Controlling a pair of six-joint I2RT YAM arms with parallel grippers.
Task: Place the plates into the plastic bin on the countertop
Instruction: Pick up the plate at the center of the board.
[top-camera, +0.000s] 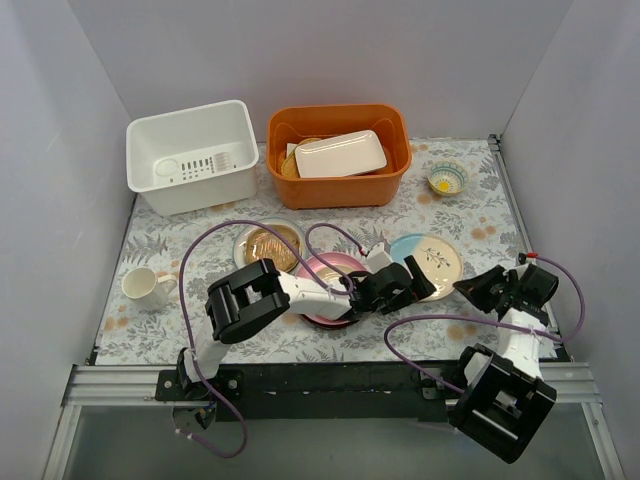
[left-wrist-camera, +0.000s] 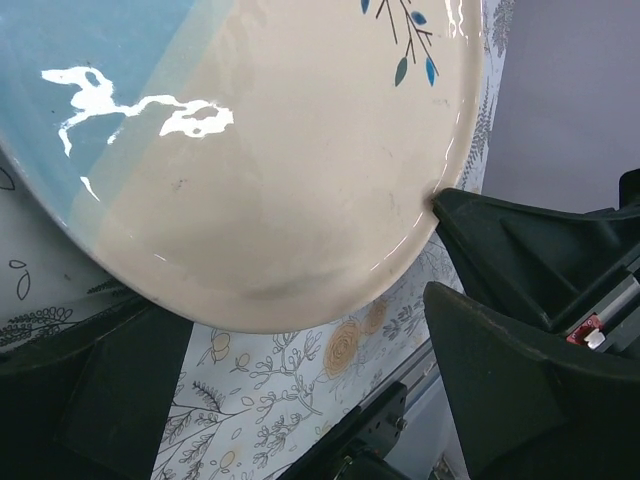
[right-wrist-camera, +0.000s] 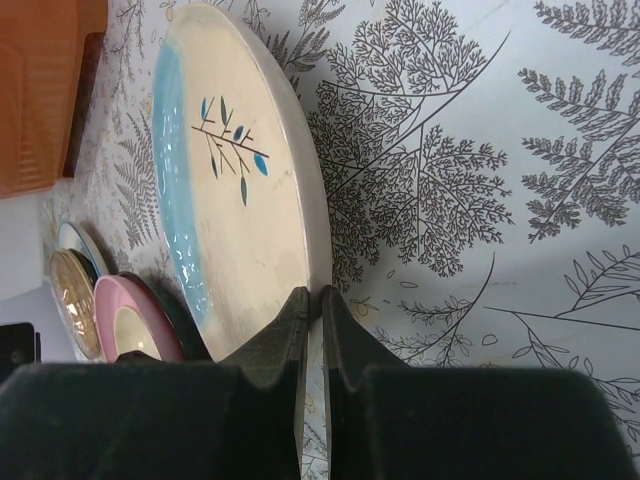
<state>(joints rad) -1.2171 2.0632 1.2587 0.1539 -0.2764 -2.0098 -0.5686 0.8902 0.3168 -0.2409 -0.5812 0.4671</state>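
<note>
Your right gripper (right-wrist-camera: 318, 305) has its 2 black fingers all but together, pinched on the near rim of the pale blue-and-cream plate (right-wrist-camera: 235, 220). The rim runs straight into the thin slot between them. From above, that gripper (top-camera: 478, 288) sits at the plate's right near edge.

Your left gripper (left-wrist-camera: 270, 330) stands wide open. In its wrist view the plate (left-wrist-camera: 300, 180) fills the upper frame and its curved edge dips between the 2 spread fingers. The right-hand finger (left-wrist-camera: 520, 290) is clear of the rim, and the other shows only as a dark block at lower left. Overhead, this gripper (top-camera: 412, 285) meets the plate's left near edge.

The plate (top-camera: 432, 258) lies right of centre on the countertop (top-camera: 480, 215), with the 2 arms on either side of it. You cannot tell whether it rests flat or with one edge raised. Being round, it has no long axis. Its blue band lies on the side toward the left arm and its cream part toward the right, and a thin sprig with blue leaves is painted on the cream part. The glaze is glossy and throws white glare. The countertop is matte, pale grey, printed with ferns and small orange flowers.

A pink-rimmed plate (top-camera: 325, 270) lies under the left arm and an amber-brown plate (top-camera: 272, 245) just behind it. The plastic bin (top-camera: 200, 190), white with rounded corners and a slotted floor, stands at back left, well apart from the held plate.
</note>
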